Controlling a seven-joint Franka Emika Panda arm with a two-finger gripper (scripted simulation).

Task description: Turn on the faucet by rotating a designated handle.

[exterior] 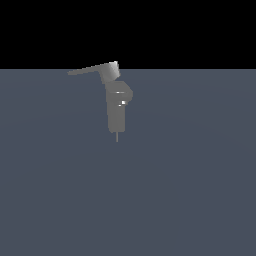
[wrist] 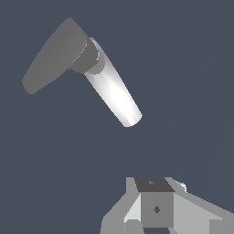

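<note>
The faucet [exterior: 117, 107] is a grey upright column on the flat grey-blue floor, with a thin pin [exterior: 117, 136] at its lower tip and a block [exterior: 111, 73] on top. The handle [exterior: 89, 70], a long thin tapering lever, points from that block toward the exterior view's left. The arm does not appear in the exterior view. In the wrist view the handle [wrist: 52, 57] shows as a dark flat paddle joined to the bright faucet column [wrist: 114, 93]. My gripper [wrist: 154, 187] is well apart from both and touches nothing. Its fingers sit together with no gap showing, holding nothing.
A plain grey-blue floor [exterior: 190, 190] spreads around the faucet, with a black background above it. No other objects show in either view.
</note>
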